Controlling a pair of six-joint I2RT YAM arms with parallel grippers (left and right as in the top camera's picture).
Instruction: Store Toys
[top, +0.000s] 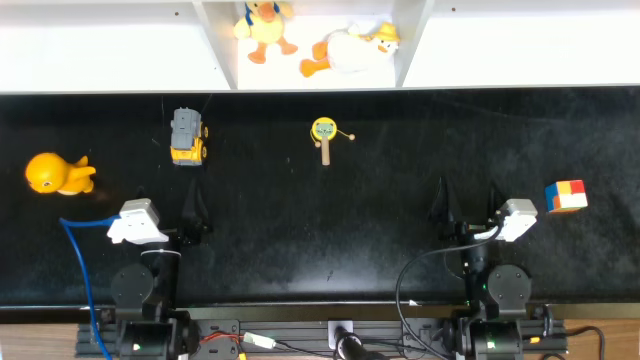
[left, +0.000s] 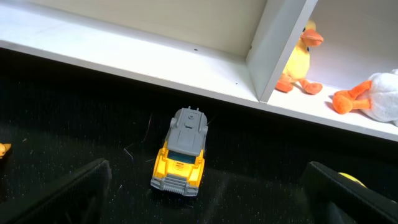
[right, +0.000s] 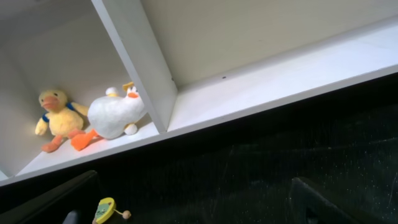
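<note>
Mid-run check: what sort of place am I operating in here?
Probably a robot test bench staged for toy tidying: a black tabletop, a white partitioned shelf along its far edge holding a yellow plush duck and a white plush duck, and a yellow toy truck lying loose.

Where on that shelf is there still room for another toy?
The left compartment and right compartment are bare. The middle compartment is crowded by the yellow duck and white duck. On the table, the stretch between rattle and cube is free.
</note>
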